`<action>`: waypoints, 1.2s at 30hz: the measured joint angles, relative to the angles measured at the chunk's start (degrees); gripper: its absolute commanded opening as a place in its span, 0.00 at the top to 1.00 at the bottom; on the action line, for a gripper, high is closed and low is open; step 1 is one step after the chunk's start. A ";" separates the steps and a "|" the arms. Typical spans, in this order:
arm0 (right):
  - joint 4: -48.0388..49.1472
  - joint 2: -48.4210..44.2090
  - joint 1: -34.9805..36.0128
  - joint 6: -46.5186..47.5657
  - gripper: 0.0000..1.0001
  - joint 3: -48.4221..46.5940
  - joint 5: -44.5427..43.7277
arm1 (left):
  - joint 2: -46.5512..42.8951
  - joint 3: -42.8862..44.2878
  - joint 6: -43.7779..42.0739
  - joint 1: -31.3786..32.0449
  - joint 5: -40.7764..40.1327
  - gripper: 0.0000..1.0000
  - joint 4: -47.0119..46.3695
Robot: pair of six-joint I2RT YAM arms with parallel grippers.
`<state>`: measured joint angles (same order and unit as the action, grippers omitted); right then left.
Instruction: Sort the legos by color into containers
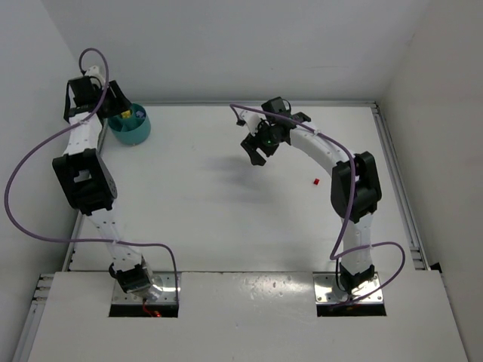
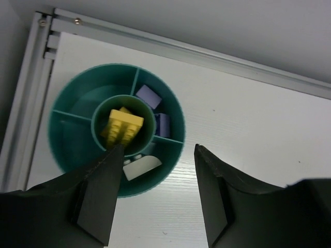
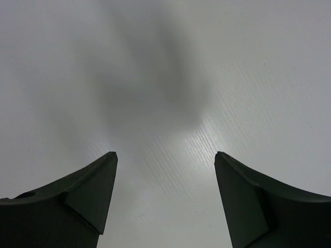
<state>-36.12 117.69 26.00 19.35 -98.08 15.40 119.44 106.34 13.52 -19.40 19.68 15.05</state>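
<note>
Left tool (image 2: 158,155): released, jaws apart, nothing between them. It hangs above the teal bowl (image 2: 66,101), which stands just below and ahead of its fingers, at the far left corner of the worktop (image 2: 248,129). The bowl's centre cup holds yellow bricks (image 2: 124,128). One outer compartment ahead of the tool holds two pale blue bricks (image 2: 149,96). The adjoining compartment, nearest the tool, holds a white piece (image 2: 140,168).

Right tool (image 3: 165,155): released, empty, over the worktop. One red brick (image 1: 316,181) lies on the worktop to that tool's right, apart from it.
</note>
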 measured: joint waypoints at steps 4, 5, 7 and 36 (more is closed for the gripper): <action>-0.09 0.00 0.00 0.04 0.24 0.31 0.04 | 0.00 -0.13 0.72 -2.16 -0.59 0.35 0.02; -0.11 0.00 0.00 0.07 0.24 0.37 0.04 | 0.00 -0.35 0.76 -2.58 -0.59 0.35 -0.07; -0.13 0.00 0.00 0.13 0.24 0.55 0.04 | -0.02 -1.03 0.90 -3.37 -0.22 0.34 -0.11; -0.37 -1.20 0.00 1.55 0.23 2.19 -0.31 | 1.51 -6.45 -1.11 -3.96 6.12 0.25 2.29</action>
<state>-36.49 116.49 26.00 20.91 -95.90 15.09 120.95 99.90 12.40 -23.35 25.80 17.34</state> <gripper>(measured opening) 0.774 0.746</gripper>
